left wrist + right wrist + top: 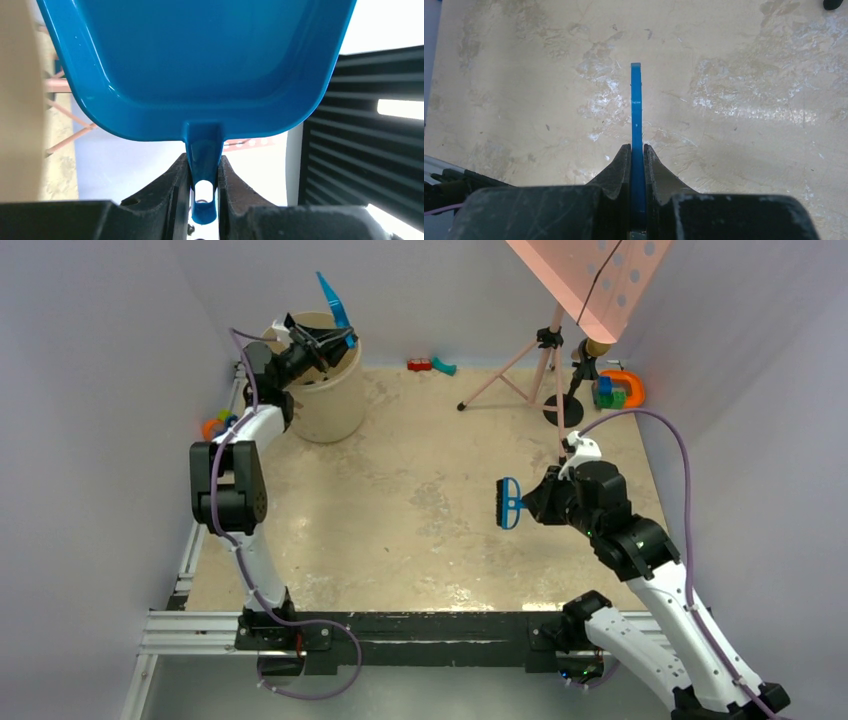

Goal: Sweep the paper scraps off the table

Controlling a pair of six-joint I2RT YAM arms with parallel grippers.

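Gripping the dustpan handle [204,142], the left claw [204,167] is held over the bucket [330,405]; the brush [508,502] is clamped by the right claw [637,150].

The table [400,530] is beige, mottled with pale, whitish worn patches. The dustpan [200,60] is a glossy bright blue, and the brush [508,503] is blue too. At the upper left of the overhead view is a cream bucket [335,405]; at the upper right, a pink panel [600,280] dotted with holes. The cables [687,490] are purple.

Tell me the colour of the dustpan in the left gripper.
The dustpan is plain bright blue; the left wrist view shows it best.
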